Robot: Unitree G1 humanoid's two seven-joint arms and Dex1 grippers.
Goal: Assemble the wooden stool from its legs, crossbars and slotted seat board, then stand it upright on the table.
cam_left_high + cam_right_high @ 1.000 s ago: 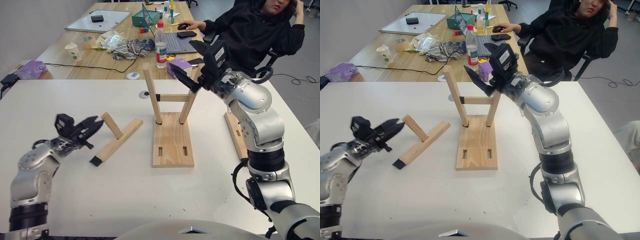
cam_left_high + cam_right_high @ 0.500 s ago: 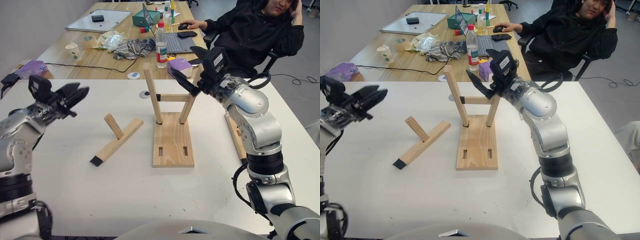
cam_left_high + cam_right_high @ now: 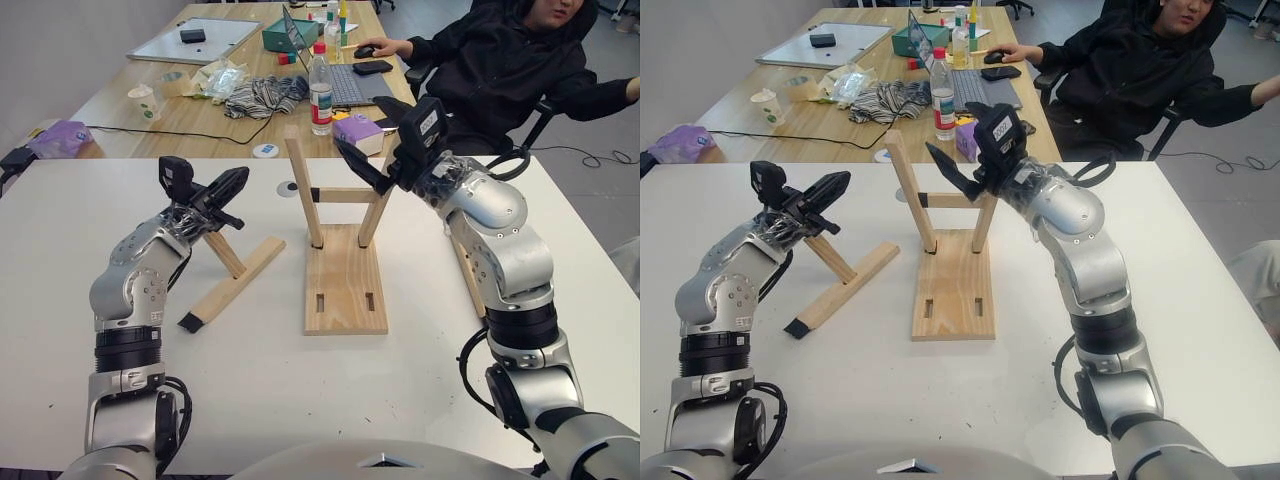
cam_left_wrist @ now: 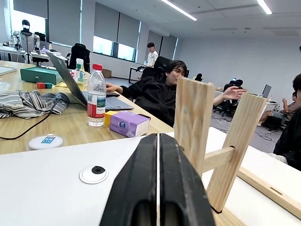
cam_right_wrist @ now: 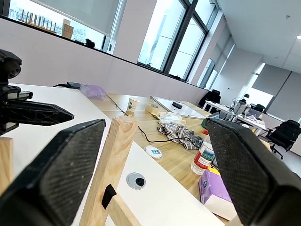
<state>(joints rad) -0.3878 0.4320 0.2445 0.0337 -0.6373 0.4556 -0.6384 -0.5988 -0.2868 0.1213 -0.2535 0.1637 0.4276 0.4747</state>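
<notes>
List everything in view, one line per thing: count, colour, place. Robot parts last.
Table: one, white, under the stool parts.
Seat board: one, pale wood, flat mid-table.
Legs: two, pale wood, standing in the board's far end.
Crossbar: one, pale wood, joining those legs.
T-shaped piece: one, pale wood, lying left of the board.
Loose leg: one, pale wood, lying right of the board.
Bottle: one, clear, red cap, on the wooden table behind.
Box: one, purple, by the bottle.
Left gripper: black, shut, beside the T-shaped piece.
Right gripper: black, open, by the legs' tops.
</notes>
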